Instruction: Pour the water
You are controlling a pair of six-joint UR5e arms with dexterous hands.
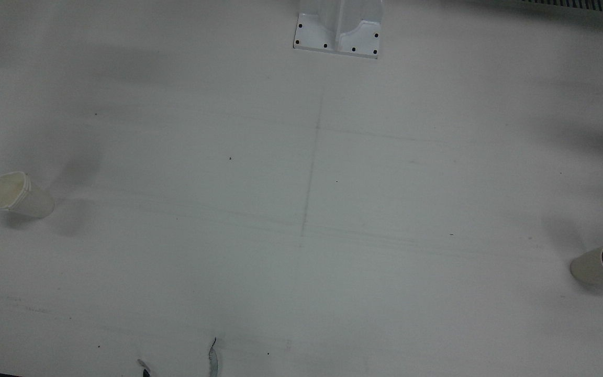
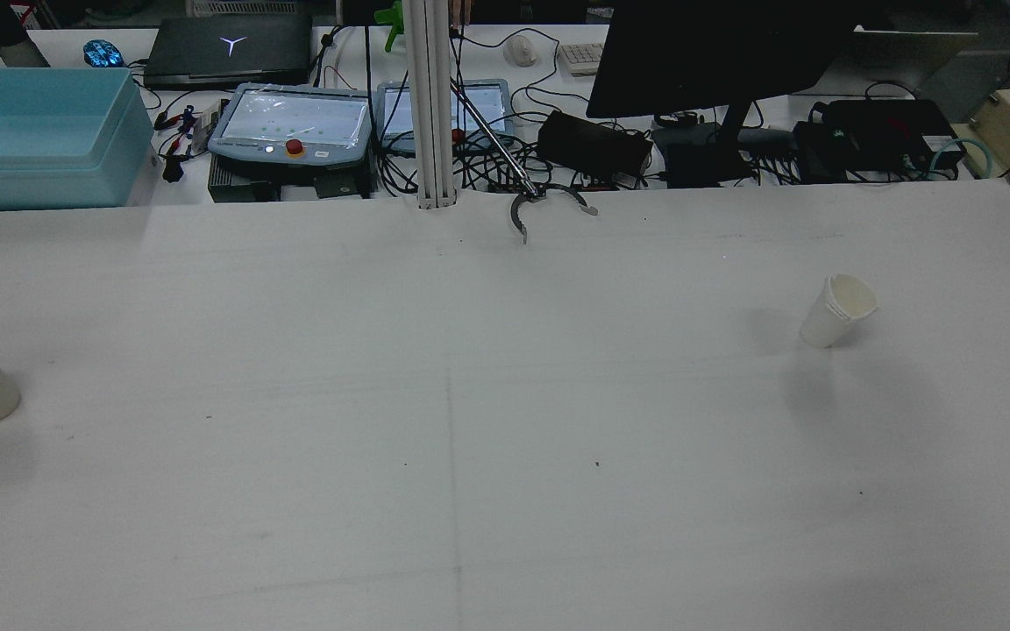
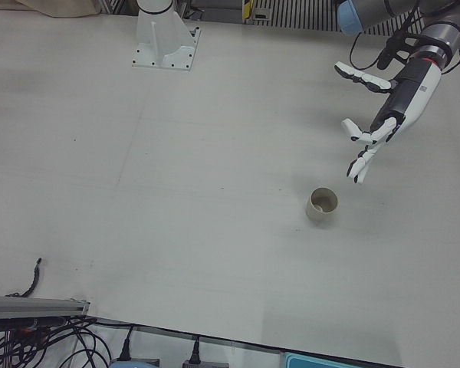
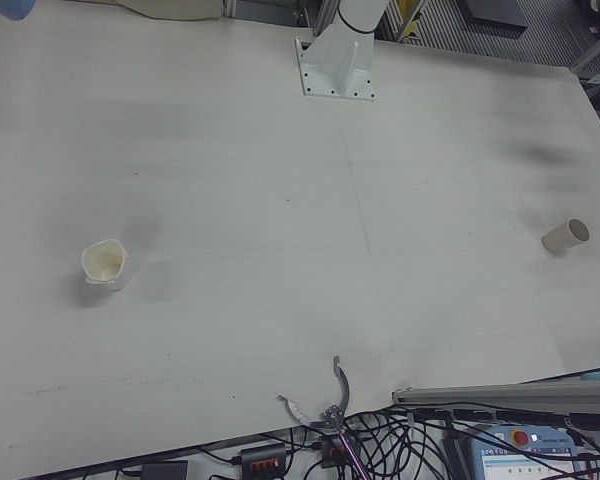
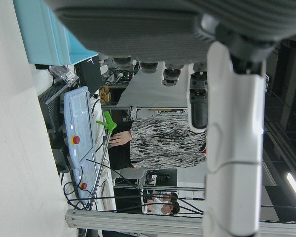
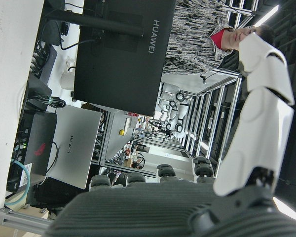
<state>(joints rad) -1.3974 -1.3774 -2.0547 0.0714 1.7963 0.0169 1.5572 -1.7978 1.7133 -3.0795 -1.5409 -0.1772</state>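
Left hand (image 3: pixel 374 123) fingers spread, empty, hovering above beige cup (image 3: pixel 322 205); right hand's spread indiscernible.

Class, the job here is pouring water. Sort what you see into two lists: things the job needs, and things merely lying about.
Needed for the job:
beige cup
white cup
left hand, open above the table

Just lying about:
blue bin
laptop
monitor
curved metal clamp
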